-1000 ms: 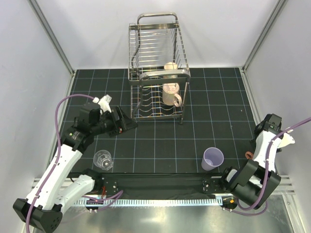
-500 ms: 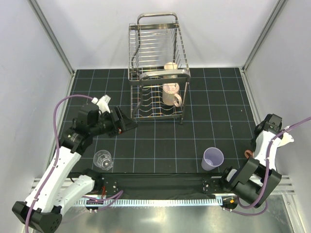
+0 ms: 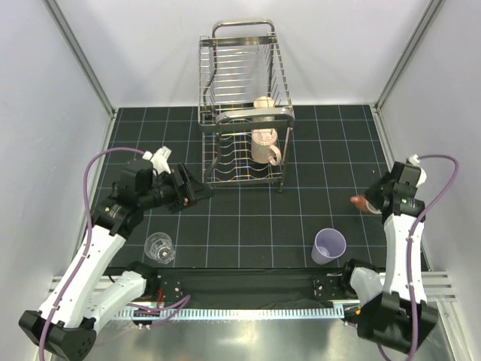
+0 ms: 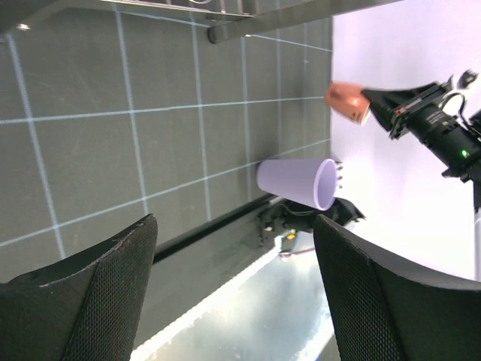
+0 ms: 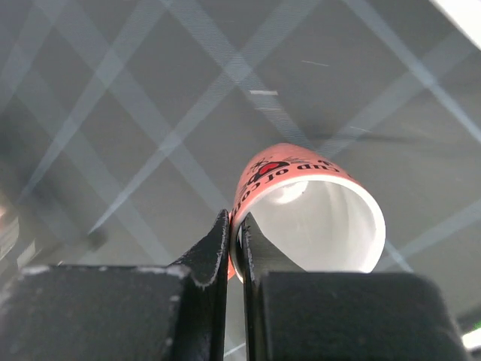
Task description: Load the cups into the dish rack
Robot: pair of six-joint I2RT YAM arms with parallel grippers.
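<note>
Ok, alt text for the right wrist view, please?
The right end effector pinches the rim of a small orange cup with a white inside, held above the dark gridded mat.

The black table with a pale grid (image 3: 248, 218) carries three things directly. At 12 o'clock the tall two-tier rack of shiny steel wire (image 3: 225, 118) stands on its feet near the back wall. At 8 o'clock a clear drinking glass (image 3: 160, 247) stands upright, close to the near edge. At 5 o'clock a lavender plastic tumbler (image 3: 328, 246) stands mouth up, well apart from the glass.
</note>
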